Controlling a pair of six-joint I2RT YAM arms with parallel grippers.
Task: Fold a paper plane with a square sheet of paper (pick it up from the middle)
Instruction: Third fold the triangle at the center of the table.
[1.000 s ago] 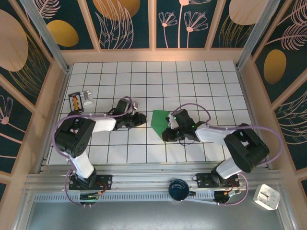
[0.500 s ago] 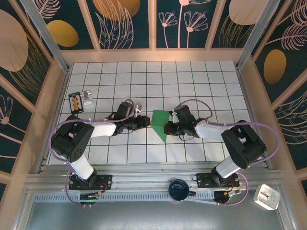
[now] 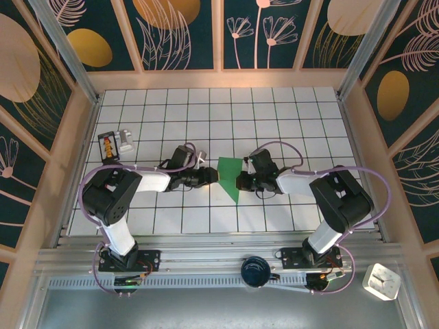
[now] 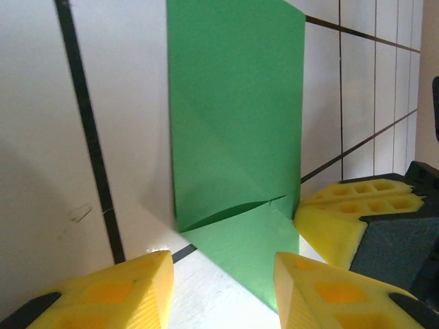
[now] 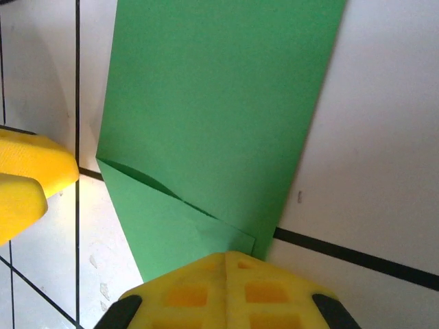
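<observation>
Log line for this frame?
paper: partly folded, lying flat | left pincer: open, at paper's left edge | right pincer: shut, at right edge

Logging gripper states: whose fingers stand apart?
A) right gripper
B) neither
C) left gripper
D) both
C: the left gripper shows a gap between its fingers, while the right gripper has them pressed together at the edge of the green paper.

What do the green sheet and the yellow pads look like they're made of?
Green sheet: thin matte paper, going by its sharp crease and flat folded flap. Yellow pads: probably moulded plastic or firm rubber, matte, with recessed square cells; the look leaves it open.
</observation>
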